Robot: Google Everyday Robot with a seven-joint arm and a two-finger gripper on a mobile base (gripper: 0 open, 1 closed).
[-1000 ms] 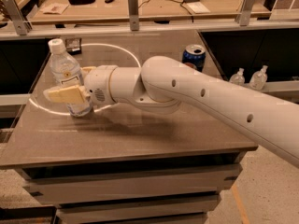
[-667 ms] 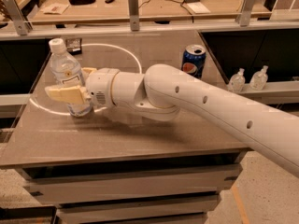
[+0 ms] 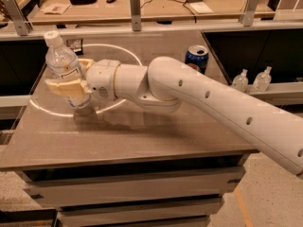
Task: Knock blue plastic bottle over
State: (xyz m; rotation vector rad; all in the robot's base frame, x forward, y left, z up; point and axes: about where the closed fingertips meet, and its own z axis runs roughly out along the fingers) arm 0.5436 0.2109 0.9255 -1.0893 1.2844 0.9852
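The blue plastic bottle (image 3: 60, 59), clear with a white cap and white label, is held at the left of the table and leans with its top toward the left. My gripper (image 3: 67, 77) is at the bottle's lower half. One tan finger (image 3: 65, 86) crosses in front of the bottle and the other finger (image 3: 86, 63) sits behind it, so the jaws close on the bottle from both sides. The bottle's base shows below the front finger.
A blue Pepsi can (image 3: 197, 56) stands at the back right of the table (image 3: 142, 136). Two small clear pump bottles (image 3: 252, 79) sit on a ledge to the right. A white ring (image 3: 124, 51) is marked on the tabletop. A railing and a cluttered desk lie behind.
The bottle has gone from upright to leaning left, its cap moving up and left. The gripper stays on it, and the arm has shifted slightly.
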